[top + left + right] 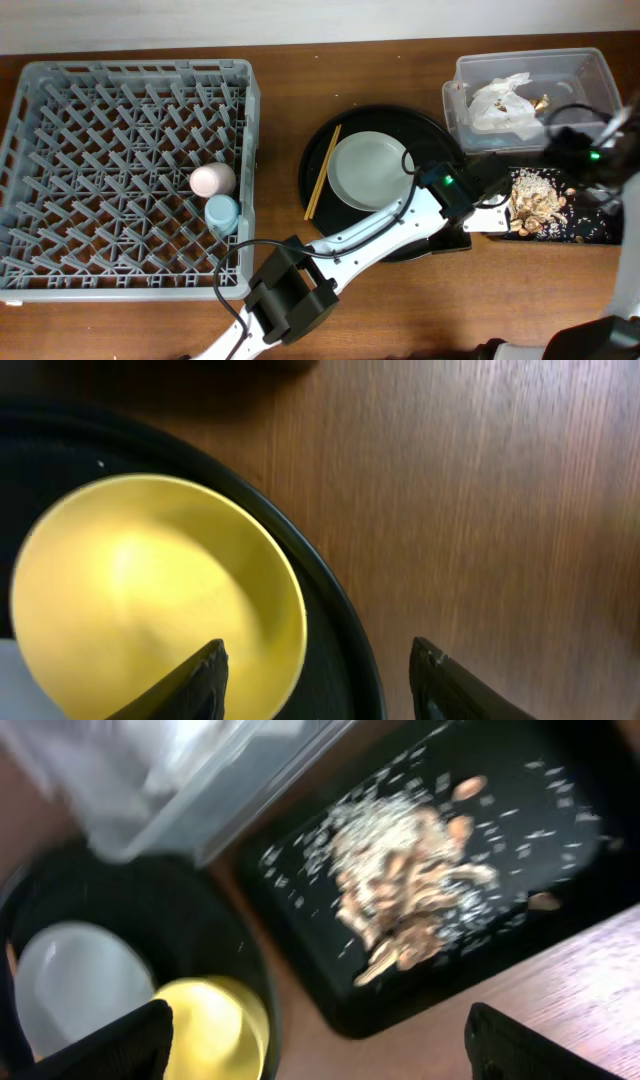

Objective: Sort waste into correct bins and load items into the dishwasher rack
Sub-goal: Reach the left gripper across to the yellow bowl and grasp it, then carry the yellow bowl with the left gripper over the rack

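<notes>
Within the rack (60,150): pink cup (212,180), light-blue cup (221,211). Clear tub (600,70): tissue (500,100). Flat tray (592,228): food scraps (535,200). Chopsticks (323,172) run near-to-far on round tray (385,118). My left fingers (200,685), right fingers (120,1045): released.

grey lattice rack (120,150) | pink cup (212,180) | light-blue cup (221,211) | pale green plate (368,170) | yellow bowl (150,590) | brown chopsticks (323,172) | white tissue (500,100) | beige scraps (535,200) | black tray (585,228)

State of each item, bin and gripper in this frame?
dishwasher rack: holding both cups
pink cup: in rack
light-blue cup: in rack
plate: empty, on round black tray
chopsticks: on that tray, beside plate
yellow bowl: upright, empty, same tray
clear tub: holds tissue
flat black tray: holds food scraps
left gripper: open, empty
right gripper: open, empty
</notes>
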